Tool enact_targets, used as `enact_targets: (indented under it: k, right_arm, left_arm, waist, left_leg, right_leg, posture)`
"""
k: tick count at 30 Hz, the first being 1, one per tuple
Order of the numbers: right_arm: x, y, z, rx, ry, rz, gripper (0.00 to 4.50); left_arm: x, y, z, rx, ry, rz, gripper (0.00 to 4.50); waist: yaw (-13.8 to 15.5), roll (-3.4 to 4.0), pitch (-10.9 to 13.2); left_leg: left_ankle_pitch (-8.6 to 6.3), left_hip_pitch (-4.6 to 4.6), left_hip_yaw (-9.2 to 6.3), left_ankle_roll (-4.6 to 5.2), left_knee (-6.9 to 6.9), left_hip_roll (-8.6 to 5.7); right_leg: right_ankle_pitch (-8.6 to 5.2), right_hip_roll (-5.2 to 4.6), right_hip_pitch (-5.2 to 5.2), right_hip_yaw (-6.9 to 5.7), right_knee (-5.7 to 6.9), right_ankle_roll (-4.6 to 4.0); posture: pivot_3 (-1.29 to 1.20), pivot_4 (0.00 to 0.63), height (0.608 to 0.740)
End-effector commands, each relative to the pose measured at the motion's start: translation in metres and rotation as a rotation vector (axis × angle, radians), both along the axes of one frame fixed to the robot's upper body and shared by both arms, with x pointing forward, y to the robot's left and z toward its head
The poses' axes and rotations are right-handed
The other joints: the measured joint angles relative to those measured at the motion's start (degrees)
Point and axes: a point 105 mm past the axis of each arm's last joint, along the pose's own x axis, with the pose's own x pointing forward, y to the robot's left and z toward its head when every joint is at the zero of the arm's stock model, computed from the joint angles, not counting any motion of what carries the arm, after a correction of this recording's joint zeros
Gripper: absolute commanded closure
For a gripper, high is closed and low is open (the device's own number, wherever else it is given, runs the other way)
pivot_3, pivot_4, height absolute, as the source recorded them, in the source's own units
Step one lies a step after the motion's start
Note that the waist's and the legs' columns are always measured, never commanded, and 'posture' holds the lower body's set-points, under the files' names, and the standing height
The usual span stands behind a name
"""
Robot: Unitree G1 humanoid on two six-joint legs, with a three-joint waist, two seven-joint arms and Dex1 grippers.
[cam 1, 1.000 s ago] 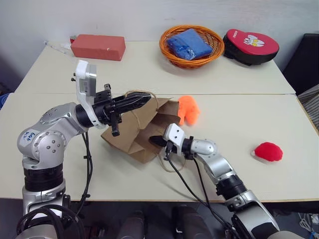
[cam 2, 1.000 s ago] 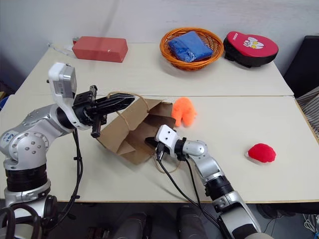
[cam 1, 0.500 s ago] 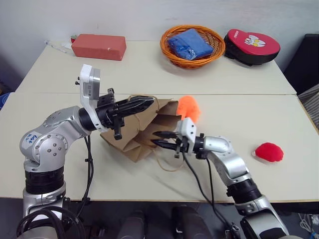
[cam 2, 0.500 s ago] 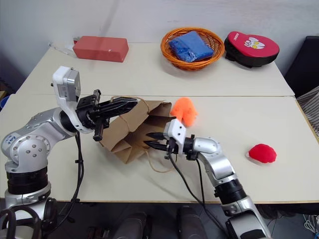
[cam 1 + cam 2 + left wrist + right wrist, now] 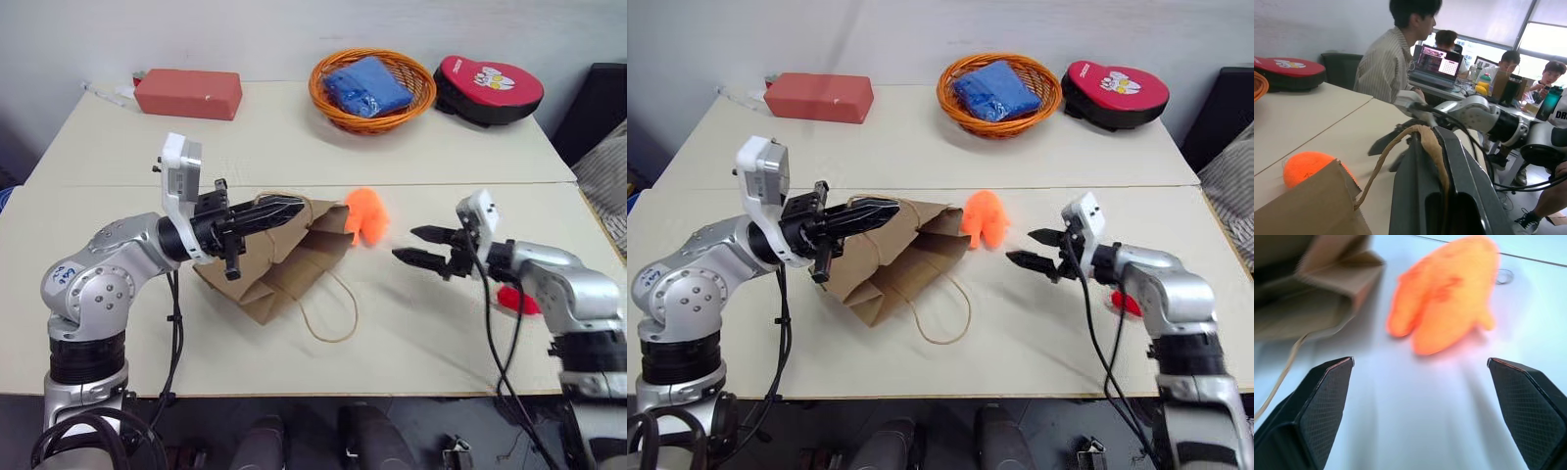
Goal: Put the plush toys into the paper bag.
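The brown paper bag (image 5: 279, 266) lies on its side at the table's middle, mouth toward the right. My left gripper (image 5: 291, 208) is shut on one string handle (image 5: 1400, 142) at the bag's upper edge. The orange plush toy (image 5: 364, 217) sits just beyond the bag's mouth, touching its corner. To its right, apart from it, my right gripper (image 5: 404, 244) hovers open and empty, pointing at the toy (image 5: 1449, 293). The red plush toy (image 5: 1125, 302) peeks out from behind my right forearm.
The bag's other handle loop (image 5: 331, 315) trails on the table. At the back stand a red box (image 5: 188, 93), an orange basket (image 5: 407, 98) holding a blue cloth, and a red padded disc (image 5: 488, 88). Several people (image 5: 1396, 58) sit at desks beyond the table.
My right gripper drew back from the bag's mouth, swung right past the orange toy and opened. The left gripper kept its hold on the handle.
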Motion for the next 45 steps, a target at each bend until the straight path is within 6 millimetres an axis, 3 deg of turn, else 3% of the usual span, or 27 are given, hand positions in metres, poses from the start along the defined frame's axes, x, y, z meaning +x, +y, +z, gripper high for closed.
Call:
enact_targets:
  k: [1,4,7,15,17,19,22,25,28,31,35,38,42,45]
  right_arm:
    - [0.024,0.012,0.013,0.029,-0.036,-0.02,0.01]
    - [0.046,0.029,0.008,0.027,0.006,-0.052,0.01]
    - [0.056,0.035,0.001,-0.005,0.034,-0.064,0.61]
    - [0.063,0.024,0.011,-0.006,-0.03,-0.087,3.38]
    - [0.058,0.01,0.02,-0.002,-0.073,-0.085,4.02]
    - [0.046,-0.005,0.033,0.016,-0.101,-0.052,4.38]
    - [0.01,-0.021,0.054,0.054,-0.118,0.071,4.4]
    - [-0.034,-0.019,0.067,0.088,-0.083,0.21,4.4]
    - [-0.071,0.002,0.061,0.09,-0.028,0.314,4.4]
    - [-0.088,0.036,0.05,0.112,-0.023,0.349,4.4]
    - [-0.094,0.071,0.036,0.114,-0.017,0.359,4.4]
    - [-0.083,0.092,0.021,0.077,0.001,0.302,4.4]
    - [-0.062,0.106,0.008,-0.024,-0.026,0.236,4.4]
    - [-0.058,0.114,0.002,-0.055,-0.015,0.242,4.4]
  left_arm:
    - [-0.006,0.001,0.005,0.006,-0.044,0.0,4.5]
    - [-0.005,-0.001,0.002,0.021,-0.043,0.009,4.5]
    - [-0.006,-0.002,0.002,0.02,-0.045,0.014,4.5]
    - [-0.005,-0.003,0.004,0.012,-0.06,0.037,4.5]
    - [-0.005,-0.004,0.005,0.008,-0.064,0.036,4.5]
    - [-0.005,-0.005,0.007,0.005,-0.066,0.033,4.5]
    - [-0.004,-0.005,0.008,-0.002,-0.063,0.025,4.5]
    - [-0.004,-0.006,0.008,-0.009,-0.054,0.014,4.5]
    - [-0.003,-0.009,0.007,-0.009,-0.043,0.001,4.5]
    - [-0.001,-0.012,0.006,-0.01,-0.035,-0.011,4.5]
    - [0.0,-0.015,0.007,-0.013,-0.029,-0.02,4.5]
    - [0.0,-0.016,0.007,-0.027,-0.019,-0.026,4.5]
    - [0.001,-0.019,0.008,-0.037,-0.022,-0.027,4.5]
    - [0.001,-0.02,0.009,-0.042,-0.026,-0.025,4.5]
  waist:
    - [0.11,0.01,0.0]
    - [0.12,0.01,0.0]
    - [0.36,0.01,0.0]
    - [0.1,0.01,0.0]
    - [0.29,0.01,0.0]
    - [0.6,0.01,0.0]
    - [1.09,0.01,0.01]
    - [1.33,0.02,0.01]
    - [0.93,0.02,0.01]
    - [0.65,0.02,0.01]
    - [0.76,0.02,0.01]
    - [0.77,0.02,0.01]
    - [0.77,0.03,0.01]
    - [0.82,0.02,0.01]
  left_leg:
    - [0.0,-0.02,0.0,-0.01,-0.01,0.01]
    - [0.01,-0.07,0.0,-0.01,-0.01,0.0]
    - [0.01,-0.1,-0.02,-0.01,0.03,0.0]
    - [0.0,-0.14,-0.06,0.0,0.07,-0.01]
    - [0.0,-0.15,-0.06,0.0,0.08,-0.01]
    - [0.0,-0.17,-0.07,0.01,0.1,-0.02]
    - [-0.03,-0.24,-0.1,0.05,0.11,-0.03]
    - [-0.03,-0.23,-0.1,0.05,0.04,0.0]
    - [-0.04,-0.14,-0.1,0.03,0.01,0.02]
    - [-0.03,-0.07,-0.11,0.01,0.03,0.02]
    - [-0.02,-0.06,-0.12,-0.01,0.07,-0.01]
    - [-0.02,-0.08,-0.14,-0.01,0.06,-0.02]
    - [-0.02,-0.1,-0.14,0.0,0.06,-0.05]
    - [-0.01,-0.1,-0.15,0.0,0.05,-0.08]
  right_leg:
    - [0.0,0.01,-0.01,-0.01,-0.01,0.0]
    - [0.0,-0.01,-0.04,-0.02,-0.06,0.0]
    - [0.0,-0.02,-0.02,-0.06,-0.08,0.0]
    - [0.01,-0.04,0.02,-0.11,-0.07,0.01]
    - [0.01,-0.04,0.02,-0.1,-0.06,0.01]
    - [0.01,-0.06,0.04,-0.12,-0.06,0.02]
    - [0.01,-0.08,0.04,-0.14,-0.08,0.03]
    - [0.01,-0.06,0.04,-0.15,-0.11,0.03]
    - [0.01,0.0,0.03,-0.06,-0.14,0.02]
    - [0.01,0.0,0.05,-0.04,-0.1,0.02]
    - [0.01,-0.02,0.05,-0.02,-0.04,0.02]
    - [0.01,-0.03,0.04,-0.04,-0.09,0.02]
    - [0.01,-0.03,0.01,-0.03,-0.1,0.02]
    - [0.01,-0.05,0.0,-0.04,-0.11,0.02]
  posture:
    - [0.0,0.15,0.74]
    - [0.0,0.15,0.74]
    - [0.0,0.15,0.74]
    - [0.0,0.15,0.74]
    - [0.0,0.15,0.74]
    - [0.0,0.15,0.74]
    - [0.0,0.15,0.74]
    - [0.0,0.15,0.74]
    - [0.0,0.15,0.74]
    - [0.0,0.15,0.74]
    - [0.0,0.15,0.74]
    - [0.0,0.15,0.74]
    - [0.0,0.15,0.74]
    - [0.0,0.15,0.74]
